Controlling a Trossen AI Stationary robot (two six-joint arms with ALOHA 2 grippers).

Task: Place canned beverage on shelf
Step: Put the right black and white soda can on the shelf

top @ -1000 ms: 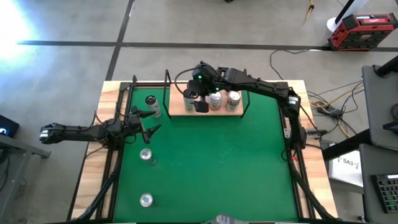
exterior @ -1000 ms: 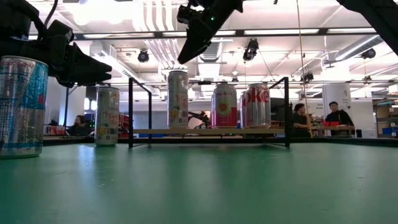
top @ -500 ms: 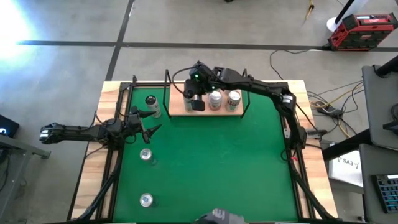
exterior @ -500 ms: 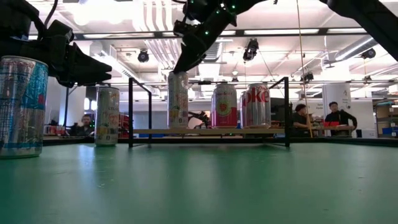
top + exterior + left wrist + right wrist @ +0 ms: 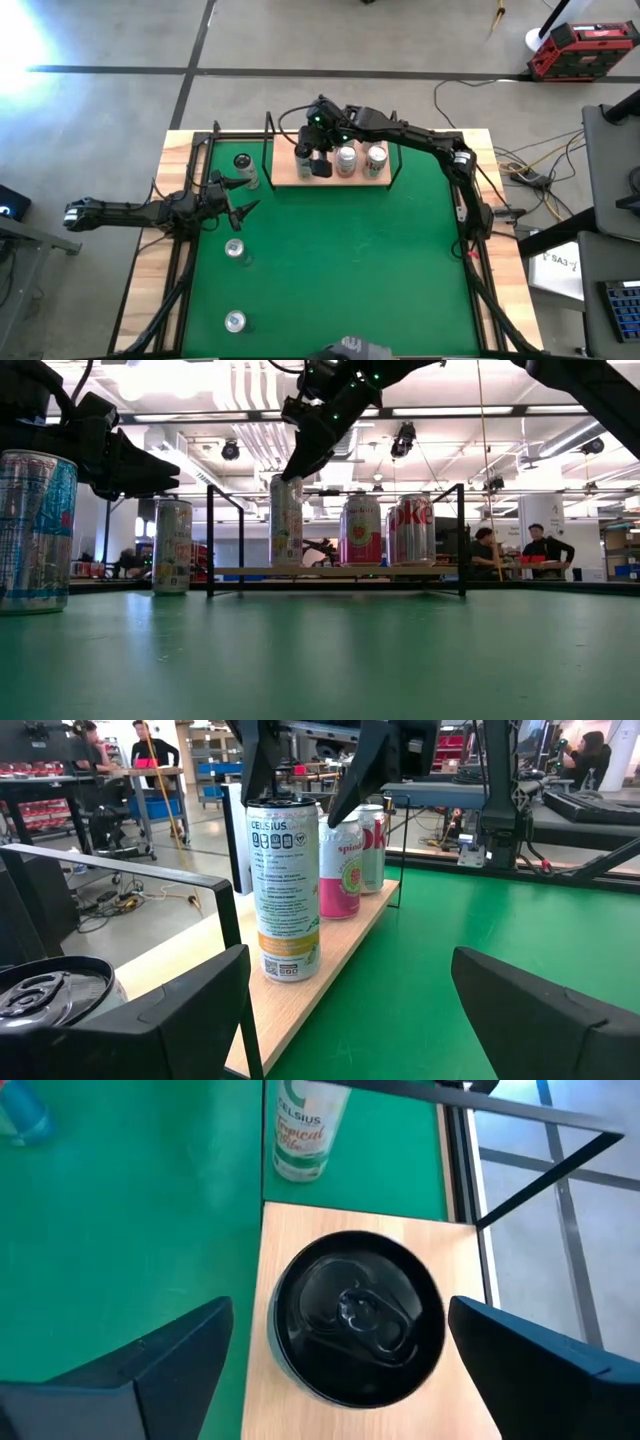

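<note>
We saw the shelf [image 5: 331, 177] sitting at the twelve o'clock edge of the green table [image 5: 340, 270], a pale board inside thin black rods. Three cans stood on it in a row: a white can [image 5: 286, 520] at the nine o'clock end, a pink can [image 5: 361, 530] in the middle, and a red can [image 5: 411, 530] at the three o'clock end.

The right gripper [image 5: 318, 160] hung straight over the white can. In its own wrist view the two fingers [image 5: 150, 1370] stood wide apart, one on either side of the can's dark top [image 5: 358, 1318], not touching it. From table height the fingertips sat just above the can's rim.

The left gripper [image 5: 238, 203] waited at nine o'clock of the table, its fingers [image 5: 140, 1020] spread and holding nothing, pointing toward the shelf.

Off the shelf, we counted three more cans. One tall can [image 5: 243, 169] stood just beside the shelf's nine o'clock end, near the left gripper. A second can [image 5: 234, 248] stood at about eight o'clock on the mat, and a third can [image 5: 234, 321] farther toward seven o'clock. All three stood upright.

Beyond the table, a person [image 5: 543, 546] sat in the room behind.
</note>
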